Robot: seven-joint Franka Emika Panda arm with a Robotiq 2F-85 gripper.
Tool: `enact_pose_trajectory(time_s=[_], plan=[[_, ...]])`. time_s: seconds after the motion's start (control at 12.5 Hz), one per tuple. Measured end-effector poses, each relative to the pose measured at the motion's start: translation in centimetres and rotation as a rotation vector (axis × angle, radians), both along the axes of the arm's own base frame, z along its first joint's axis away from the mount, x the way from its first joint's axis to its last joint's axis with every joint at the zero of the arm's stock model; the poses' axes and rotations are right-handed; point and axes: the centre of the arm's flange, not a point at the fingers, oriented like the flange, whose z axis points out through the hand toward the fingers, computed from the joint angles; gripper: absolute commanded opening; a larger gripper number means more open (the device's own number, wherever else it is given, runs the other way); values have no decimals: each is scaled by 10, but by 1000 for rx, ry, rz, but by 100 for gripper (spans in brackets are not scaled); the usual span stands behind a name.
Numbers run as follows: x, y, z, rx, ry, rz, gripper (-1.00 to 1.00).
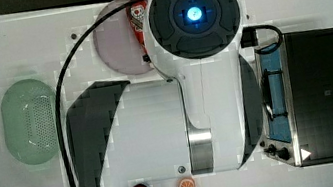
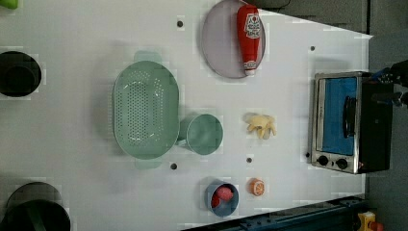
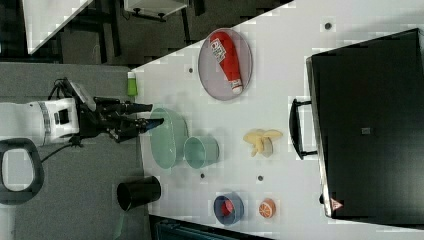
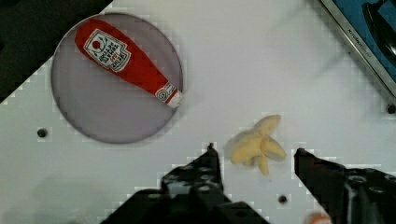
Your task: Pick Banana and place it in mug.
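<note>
The banana (image 4: 258,145) is a small pale yellow peeled piece lying on the white table (image 4: 261,56), also seen in the left view (image 2: 260,125) and the right view (image 3: 261,140). My gripper (image 4: 255,149) is open, and in the wrist view its two dark fingers stand on either side of the banana without touching it. In the right view the gripper (image 3: 155,114) is held well off the table surface. The mug (image 2: 204,134), a small teal-green cup, stands upright between the banana and the green basket, as the right view (image 3: 201,151) also shows. In the top view the arm hides the banana and the mug.
A large perforated green basket (image 2: 145,109) sits beside the mug. A red ketchup bottle (image 2: 249,34) lies on a grey plate (image 2: 219,43). A toaster oven (image 2: 349,121) stands beyond the banana. A dark blue cup (image 2: 223,198) and an orange slice (image 2: 256,186) sit near the table edge.
</note>
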Motion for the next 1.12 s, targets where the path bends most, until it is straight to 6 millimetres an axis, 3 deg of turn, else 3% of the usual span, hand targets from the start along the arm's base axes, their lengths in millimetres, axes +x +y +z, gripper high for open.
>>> enact_pose_trajectory(time_s=[0.24, 0.32, 0.48, 0.64, 0.72, 0.8, 0.96, 1.12], plan=[[-71, -11, 14, 14, 146, -52, 99], [-84, -14, 29, 14, 113, -56, 100], [-90, -15, 59, 23, 3, -60, 100], [-83, -17, 63, 25, -78, -50, 100], [-77, -20, 51, 21, -76, -33, 100], [-72, -23, 25, 14, -24, -7, 100], [-51, -21, -41, 11, 29, 99, 100], [-47, -10, -120, 24, 133, 226, 100]])
